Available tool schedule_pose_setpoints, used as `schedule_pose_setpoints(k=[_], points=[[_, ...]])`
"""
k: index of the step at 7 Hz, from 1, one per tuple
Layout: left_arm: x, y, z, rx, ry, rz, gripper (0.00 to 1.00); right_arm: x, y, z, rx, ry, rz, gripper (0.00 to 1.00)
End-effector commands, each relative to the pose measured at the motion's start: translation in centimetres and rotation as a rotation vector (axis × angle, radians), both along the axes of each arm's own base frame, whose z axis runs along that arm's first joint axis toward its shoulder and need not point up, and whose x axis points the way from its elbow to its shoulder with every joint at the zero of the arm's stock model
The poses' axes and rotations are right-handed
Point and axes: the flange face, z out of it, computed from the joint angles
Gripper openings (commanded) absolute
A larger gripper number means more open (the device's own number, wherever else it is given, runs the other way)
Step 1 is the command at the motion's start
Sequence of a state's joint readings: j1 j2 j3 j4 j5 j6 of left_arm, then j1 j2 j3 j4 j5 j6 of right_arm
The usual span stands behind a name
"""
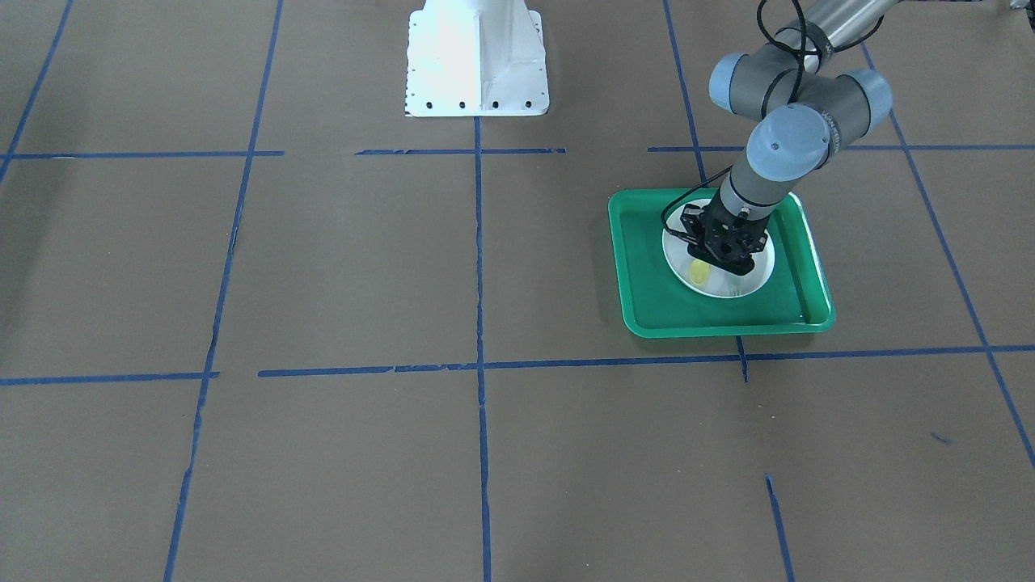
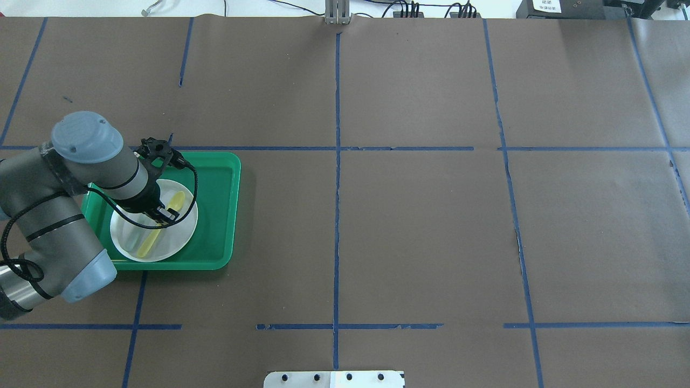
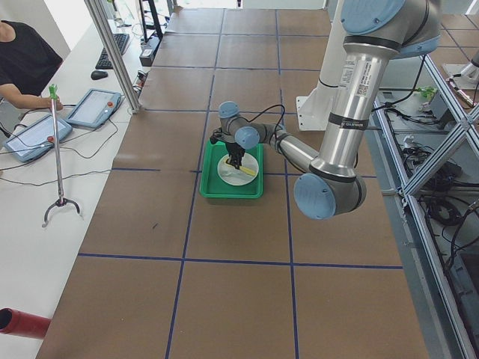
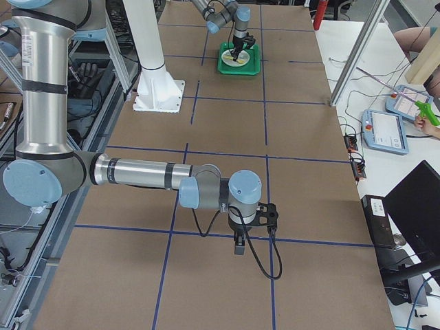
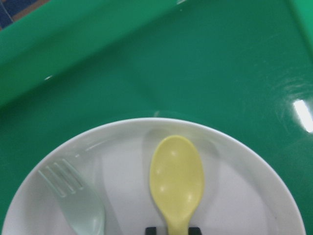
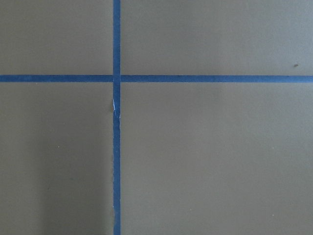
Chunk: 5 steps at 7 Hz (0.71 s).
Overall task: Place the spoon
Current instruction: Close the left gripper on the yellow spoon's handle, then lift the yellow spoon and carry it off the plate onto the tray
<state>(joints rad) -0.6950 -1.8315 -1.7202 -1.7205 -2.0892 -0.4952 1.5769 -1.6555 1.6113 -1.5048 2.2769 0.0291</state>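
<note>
The small yellow spoon (image 5: 176,176) lies on the white plate (image 5: 244,196) inside the green tray (image 5: 195,63). My left gripper (image 5: 172,230) stands low over the plate, its two dark fingertips close against either side of the spoon's handle. In the overhead view the spoon (image 2: 175,203) runs diagonally under the left gripper (image 2: 163,214) across the plate (image 2: 183,237). In the front-facing view only the spoon's bowl (image 1: 699,273) shows beside the gripper (image 1: 722,260). My right gripper (image 4: 238,247) hangs over bare table far from the tray; I cannot tell whether it is open or shut.
A pale grey translucent fork (image 5: 78,205) lies on the plate beside the spoon. The tray (image 2: 221,215) sits on the brown table marked with blue tape lines. The white robot base (image 1: 477,65) stands at the table's middle edge.
</note>
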Motion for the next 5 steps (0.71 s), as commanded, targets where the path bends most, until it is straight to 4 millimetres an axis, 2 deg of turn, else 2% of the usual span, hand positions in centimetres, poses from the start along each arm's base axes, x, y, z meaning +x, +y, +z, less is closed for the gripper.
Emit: schedule_pose_setpoints(k=[1,2,3,4,5], points=[[-1.3,0.1,-2.3,0.026,0.034,-0.013,0.0,0.0,0.0,-0.1,0.001,-0.001,0.0,1.0],[-2.9,0.4,-5.8,-0.023,0.038,-0.085,0.0,0.0,0.0,-0.1,0.001,0.0,0.0,1.0],[-4.2,-0.7,-9.2,-0.164,0.027,-0.253,0.0,0.0,0.0,-0.1,0.001,-0.001,0.0,1.0],[-3.2,-1.5,-11.3,-0.241,0.039,-0.344,0.0,0.0,0.0,-0.1,0.001,-0.001,0.0,1.0],[-2.3,-2.3,-11.6,-0.31,0.035,-0.413,0.0,0.0,0.0,-0.1,0.001,-0.001,0.0,1.0]])
